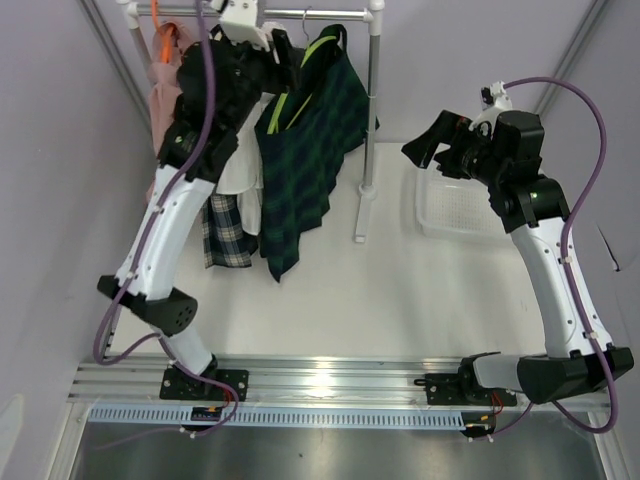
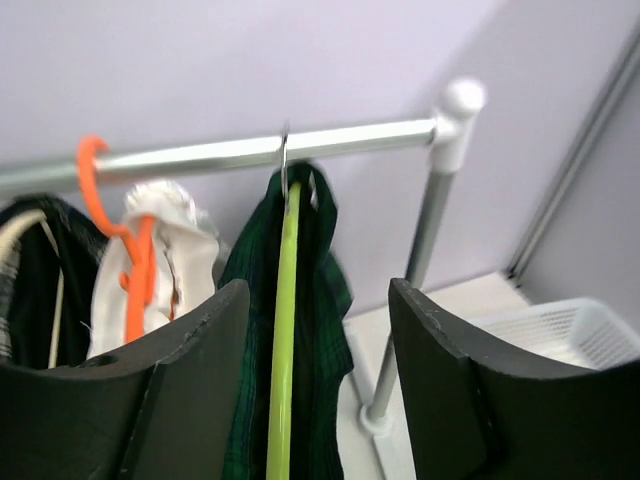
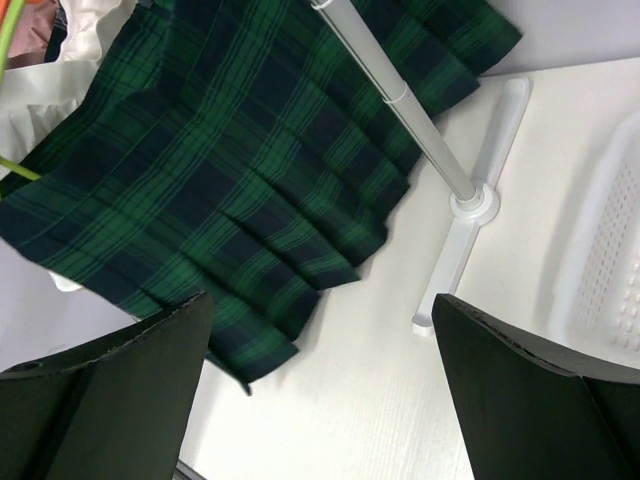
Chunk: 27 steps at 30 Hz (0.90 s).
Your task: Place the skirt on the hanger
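Our left gripper [image 2: 318, 300] stands apart, right gripper [image 3: 320, 310] too; skirt [image 1: 300, 180] hangs on hanger [image 2: 285, 330] on rail [image 2: 350, 140]; we judge only withdrawal left.

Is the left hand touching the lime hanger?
Apart. Left wrist view: the lime hanger hangs inside the open left hand, with dark skirt showing on either side of it.

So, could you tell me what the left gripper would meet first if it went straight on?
Probably the lime-green hanger carrying the green plaid skirt, hanging from the rail between the open fingers of the left gripper; how far off is unclear.
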Motion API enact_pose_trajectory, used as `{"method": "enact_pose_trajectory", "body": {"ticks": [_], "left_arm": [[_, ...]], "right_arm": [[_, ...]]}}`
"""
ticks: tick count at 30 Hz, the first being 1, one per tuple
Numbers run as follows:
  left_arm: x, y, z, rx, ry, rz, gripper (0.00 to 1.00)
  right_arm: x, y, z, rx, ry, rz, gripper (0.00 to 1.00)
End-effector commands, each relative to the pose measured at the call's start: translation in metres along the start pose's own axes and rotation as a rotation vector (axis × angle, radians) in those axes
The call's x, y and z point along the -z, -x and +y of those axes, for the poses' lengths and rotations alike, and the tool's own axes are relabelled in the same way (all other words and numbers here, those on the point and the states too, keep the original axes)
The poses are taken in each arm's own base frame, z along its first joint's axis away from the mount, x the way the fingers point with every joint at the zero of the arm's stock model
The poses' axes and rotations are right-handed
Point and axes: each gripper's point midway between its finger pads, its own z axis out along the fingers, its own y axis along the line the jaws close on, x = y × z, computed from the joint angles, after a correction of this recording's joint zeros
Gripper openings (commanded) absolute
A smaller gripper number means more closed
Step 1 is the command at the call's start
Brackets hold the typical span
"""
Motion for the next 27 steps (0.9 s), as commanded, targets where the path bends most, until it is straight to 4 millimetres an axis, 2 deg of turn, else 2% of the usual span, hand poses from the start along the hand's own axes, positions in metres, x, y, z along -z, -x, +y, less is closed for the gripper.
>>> {"method": "enact_pose_trajectory", "body": {"ticks": [1, 3, 4, 5, 7, 8, 10, 11, 13, 14, 16, 18, 19, 21, 24, 27], "left_arm": [[0.048, 0.059, -0.011, 0.016, -0.099, -0.112, 0.64], [0.06, 0.047, -0.022, 0.03, -0.166, -0.063, 0.65], [0.069, 0.047, -0.026, 0.044, -0.188, -0.06, 0.65], [0.09, 0.052, -0.027, 0.059, -0.207, -0.074, 0.66], [0.099, 0.003, -0.035, 0.1, -0.252, 0.026, 0.67], [0.131, 0.03, -0.034, 0.112, -0.265, -0.053, 0.68], [0.142, -0.016, -0.034, 0.147, -0.267, 0.028, 0.68], [0.166, -0.002, -0.033, 0.163, -0.279, -0.014, 0.68], [0.179, -0.04, -0.034, 0.176, -0.286, 0.061, 0.68], [0.2, -0.032, -0.032, 0.179, -0.294, 0.026, 0.68], [0.211, -0.066, -0.029, 0.183, -0.283, 0.094, 0.69], [0.23, -0.074, -0.026, 0.174, -0.282, 0.109, 0.7], [0.234, -0.088, -0.023, 0.173, -0.268, 0.153, 0.7], [0.24, -0.101, -0.023, 0.171, -0.27, 0.186, 0.7], [0.249, -0.118, -0.021, 0.167, -0.262, 0.234, 0.69], [0.255, -0.122, -0.019, 0.164, -0.258, 0.233, 0.7]], "right_arm": [[0.012, 0.009, 0.007, 0.026, 0.028, -0.057, 0.99], [0.018, 0.008, 0.01, 0.03, 0.04, -0.069, 0.99], [0.017, 0.001, 0.006, 0.026, 0.035, -0.064, 0.99], [0.019, -0.002, 0.006, 0.023, 0.038, -0.062, 0.99], [0.027, -0.004, 0.006, 0.017, 0.038, -0.075, 0.99], [0.027, -0.011, 0.003, 0.008, 0.036, -0.065, 0.99], [0.036, -0.01, 0.005, 0.002, 0.04, -0.099, 0.99], [0.036, -0.015, -0.001, -0.007, 0.019, -0.102, 0.99], [0.044, -0.014, 0.002, -0.009, 0.032, -0.131, 1.0], [0.044, -0.017, -0.001, -0.018, 0.018, -0.13, 0.99], [0.048, -0.021, -0.002, -0.016, 0.014, -0.124, 0.99], [0.049, -0.028, -0.008, -0.019, -0.008, -0.109, 0.99], [0.051, -0.031, -0.01, -0.011, -0.016, -0.108, 0.99], [0.05, -0.042, -0.018, -0.015, -0.033, -0.09, 0.99], [0.052, -0.046, -0.021, -0.016, -0.042, -0.095, 0.99], [0.052, -0.049, -0.028, -0.011, -0.068, -0.095, 0.99]]}}
